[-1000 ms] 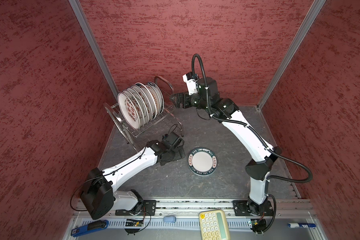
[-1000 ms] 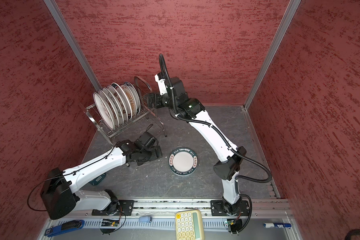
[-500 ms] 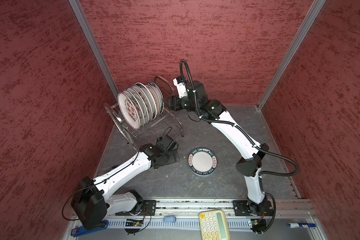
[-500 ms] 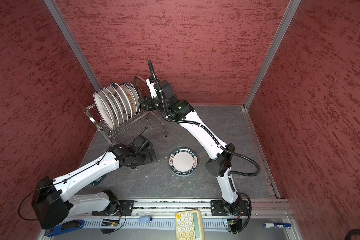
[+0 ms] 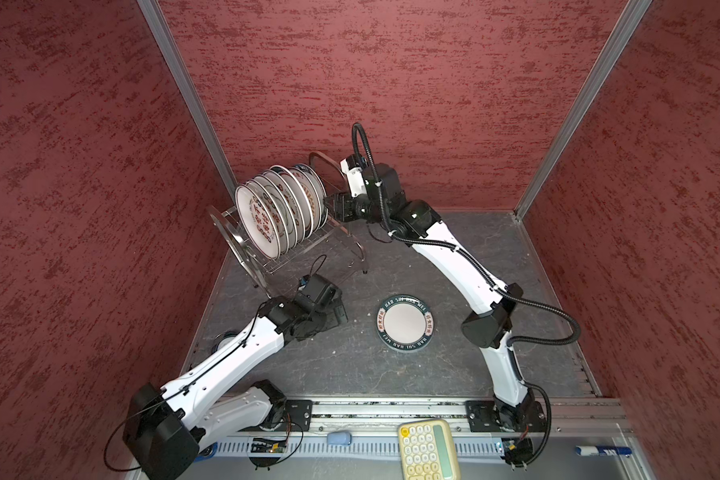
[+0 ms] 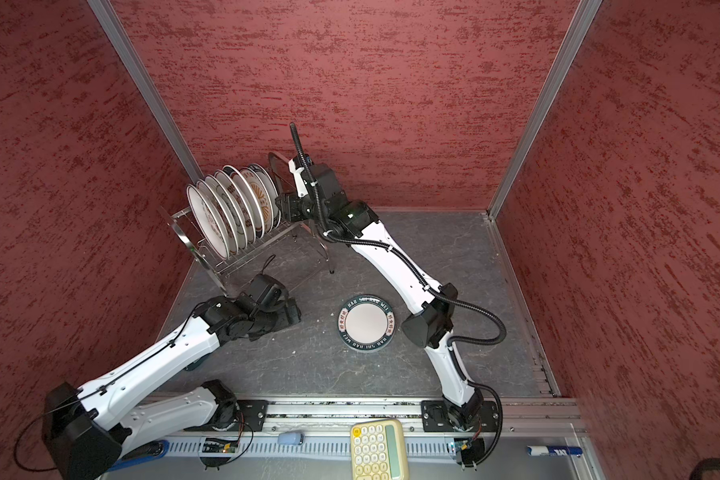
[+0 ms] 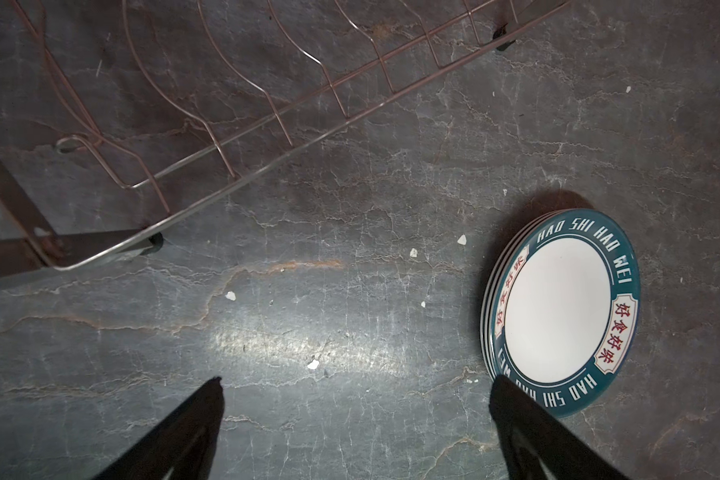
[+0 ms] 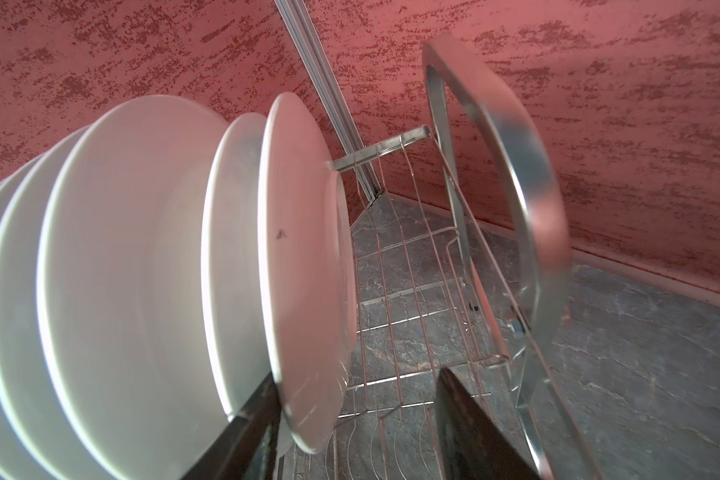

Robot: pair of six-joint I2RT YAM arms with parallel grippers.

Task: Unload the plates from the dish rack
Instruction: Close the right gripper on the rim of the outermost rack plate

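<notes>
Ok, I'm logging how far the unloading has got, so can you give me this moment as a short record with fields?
dish rack: back left of the table in both top views
plates in rack: standing on edge in a row
unloaded plates: stacked flat on the table, teal-rimmed one on top
right gripper: at the rack's end plate, a finger on either side of its rim, not yet clamped
left gripper: open, empty, over bare table in front of the rack
</notes>
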